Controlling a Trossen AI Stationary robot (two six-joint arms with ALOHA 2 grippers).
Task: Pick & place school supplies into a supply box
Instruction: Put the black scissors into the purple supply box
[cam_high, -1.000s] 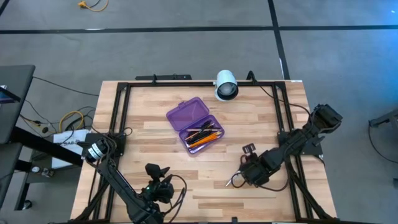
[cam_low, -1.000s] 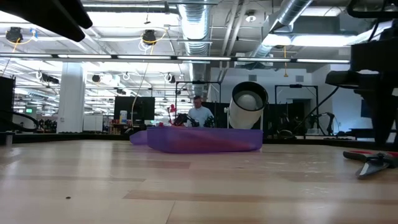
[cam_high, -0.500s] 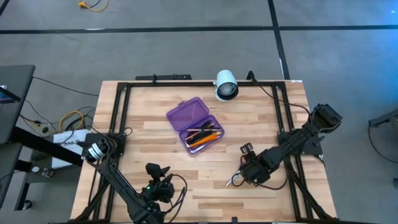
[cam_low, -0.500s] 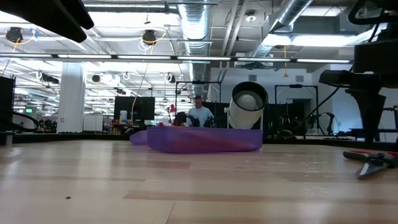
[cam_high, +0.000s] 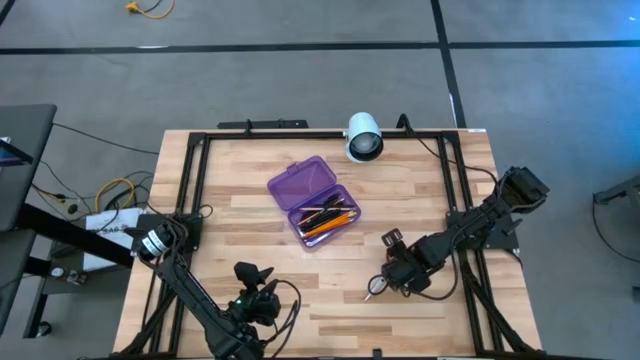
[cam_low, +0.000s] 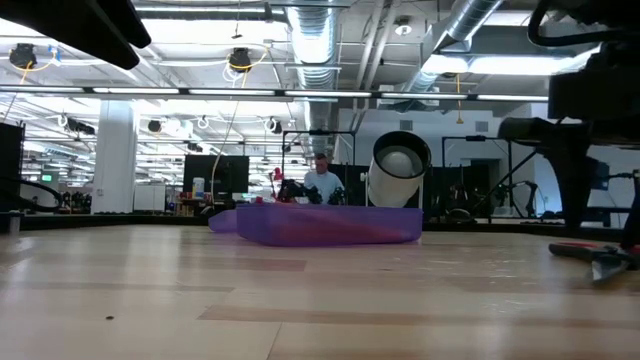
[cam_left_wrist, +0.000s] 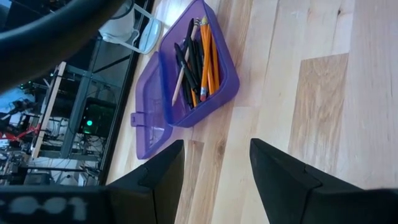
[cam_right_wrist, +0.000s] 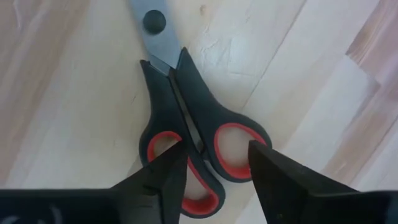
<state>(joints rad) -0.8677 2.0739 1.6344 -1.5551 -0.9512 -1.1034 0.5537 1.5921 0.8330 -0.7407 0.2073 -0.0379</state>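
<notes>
High view: the left gripper (cam_high: 252, 274) waits above the pale wooden worktop (cam_high: 250, 205) near its front edge, jaws released and holding nothing. Toward the middle lies the translucent purple plastic supply box (cam_high: 314, 200), rectangular with rounded corners, its hinged lid folded flat open beside the tray; thin orange pencils (cam_high: 331, 222) and black pens (cam_left_wrist: 188, 61) lie inside the tray. Behind it, at the far edge, stands a white cylindrical lamp (cam_high: 363, 138). Further right, the right gripper (cam_high: 392, 275) hangs just over the small scissors with black handles lined in red (cam_right_wrist: 186, 146), which lie flat on the bare wood, well apart from the box. Its jaws are released, one on either side of the handle loops, the closed blades pointing away from them.
</notes>
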